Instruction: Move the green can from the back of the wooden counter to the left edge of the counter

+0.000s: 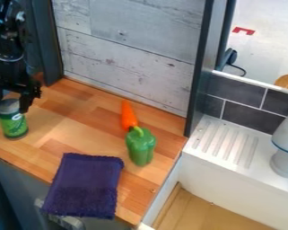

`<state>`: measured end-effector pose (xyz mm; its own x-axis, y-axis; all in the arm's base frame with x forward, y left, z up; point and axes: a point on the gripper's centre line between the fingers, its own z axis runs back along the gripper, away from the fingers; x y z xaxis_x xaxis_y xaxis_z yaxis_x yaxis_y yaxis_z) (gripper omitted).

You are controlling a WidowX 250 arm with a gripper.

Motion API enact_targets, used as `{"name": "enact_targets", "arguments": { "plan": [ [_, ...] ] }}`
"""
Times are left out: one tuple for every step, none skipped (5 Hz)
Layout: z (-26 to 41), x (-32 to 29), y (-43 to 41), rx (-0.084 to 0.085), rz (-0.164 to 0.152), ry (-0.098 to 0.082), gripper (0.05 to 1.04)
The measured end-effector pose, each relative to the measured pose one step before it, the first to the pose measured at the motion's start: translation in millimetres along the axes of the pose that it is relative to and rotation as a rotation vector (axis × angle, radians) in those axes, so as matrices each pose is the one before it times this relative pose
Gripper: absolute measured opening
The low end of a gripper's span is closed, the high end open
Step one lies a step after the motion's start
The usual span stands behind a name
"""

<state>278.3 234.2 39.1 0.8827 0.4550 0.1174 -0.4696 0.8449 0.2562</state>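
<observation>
Hanging at the left of the view, the black end effector [13,98] is down at the silvery top of a green can [14,124]. Whether it is clenched on the can or released around it, I cannot tell. The can stands close to upright near the left end of the wooden surface [80,130], well apart from the vegetables.

An orange carrot [128,116] lies right of the middle, pointing toward the green pepper [141,147]; its near end is by the pepper's stem, though contact there is hard to make out. The pepper sits nearer the front, close to the right edge. Left of it and further forward, a dark purple cloth [86,185] is spread flat, its near end reaching over the front edge.

Pale wooden planks [128,56] line the back. To the right are a white ridged drainboard [227,143], dark tiles [252,117] behind it, and a pale grey object with a blue ring [285,155] standing on its right part.
</observation>
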Motion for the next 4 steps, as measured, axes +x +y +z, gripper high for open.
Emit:
{"name": "enact_targets", "arguments": {
  "plan": [
    [-0.82, -1.69, -0.69, -0.0264, 0.0204, 0.0081, 1.008],
    [1.06, -2.46, -1.39, -0.0101, 0.0089, 0.0148, 1.003],
    [13.14, -0.97, 4.62, 0.0113, 0.024, 0.0517, 1.002],
    [37.03, -5.49, 9.44, 0.0113, 0.0831, -0.0021, 1.002]
  ]
}}
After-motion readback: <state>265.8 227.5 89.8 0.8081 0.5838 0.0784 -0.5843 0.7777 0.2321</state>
